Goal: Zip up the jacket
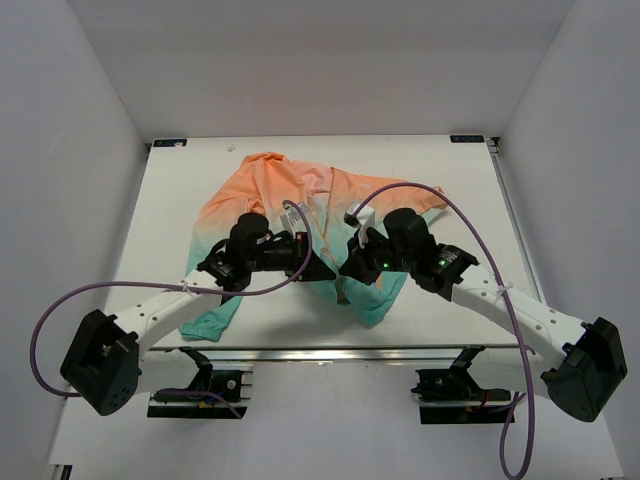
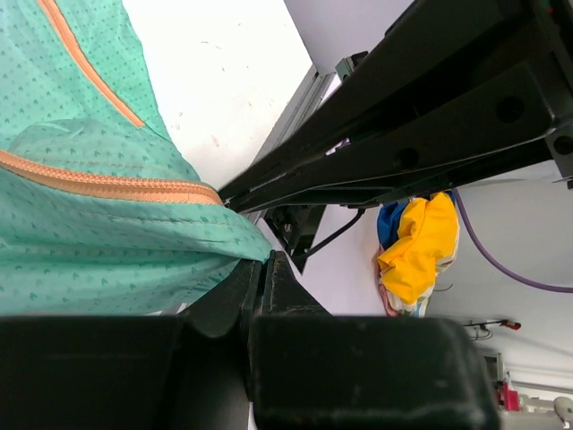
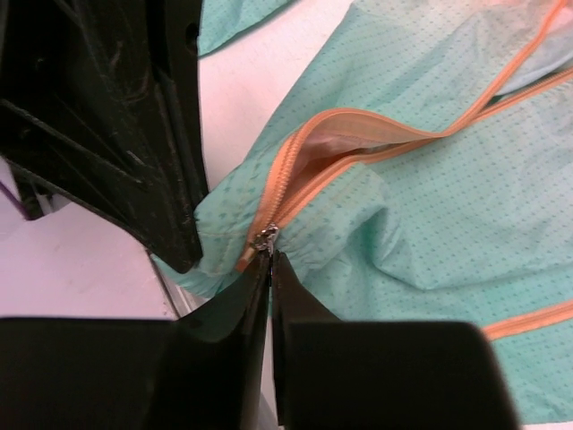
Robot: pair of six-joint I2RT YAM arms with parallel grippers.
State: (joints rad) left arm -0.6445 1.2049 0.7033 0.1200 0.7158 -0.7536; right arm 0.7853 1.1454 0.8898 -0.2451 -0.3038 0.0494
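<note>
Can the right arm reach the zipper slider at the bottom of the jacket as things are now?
Probably yes: the right gripper sits right at the slider on the jacket, its fingers closed, and nothing lies between them.

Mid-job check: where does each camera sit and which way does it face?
Top external: above and behind the bases, looking down on the jacket; left arm and right arm show.
Left wrist: looks along the left gripper, shut on the teal hem; right arm crosses above.
Right wrist: looks down the right gripper, shut at the zipper slider; left arm upper left.
Shared: both wrist views show teal fabric and orange zipper.
</note>
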